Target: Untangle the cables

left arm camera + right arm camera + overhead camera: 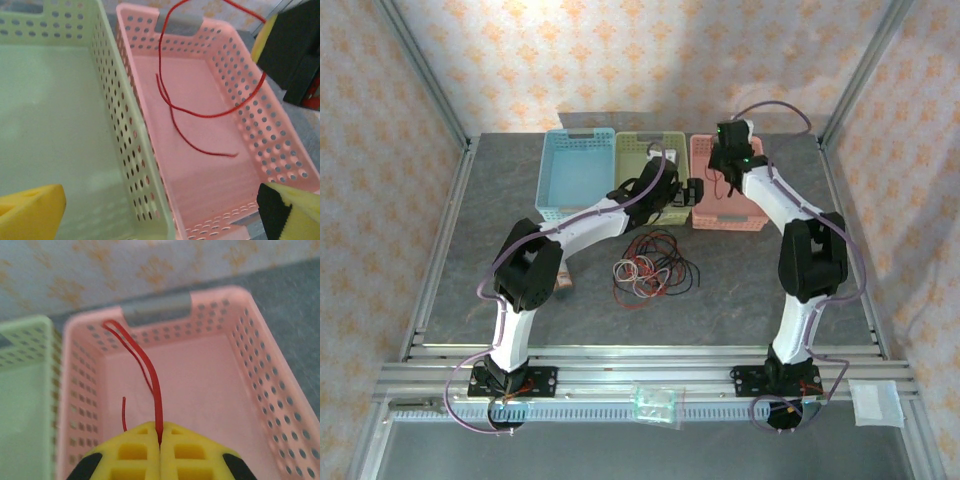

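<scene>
Seen from above, a grey bench [740, 290] is shown w/ three perforated baskets lined up along its far edge: a blue basket [575, 170], a green basket [638, 140] and a pink basket [728, 222].

The right fingers [135, 450] are pressed shut over the pink basket [260, 365], w/ a red cable [150, 370] pinched in the seam btwn them. From the grip, the cable is seen rising as a narrow doubled loop toward the basket's far wall. A short loose end is seen just left of the fingers.

In the left wrist view, the same red cable [200, 112] is seen curving down in a wide loop inside the pink basket [280, 145], its end close to the basket floor; whether it touches can't be told.

The left fingers [30, 212] are spread wide w/ nothing btwn them, held above the green basket [115, 100] and the pink one, well apart from the cable.

The remaining cables [653, 268], black, red and pale loops, are left in a tangle on the open bench in front of the baskets, btwn the two arms, away from both sets of fingers.
</scene>
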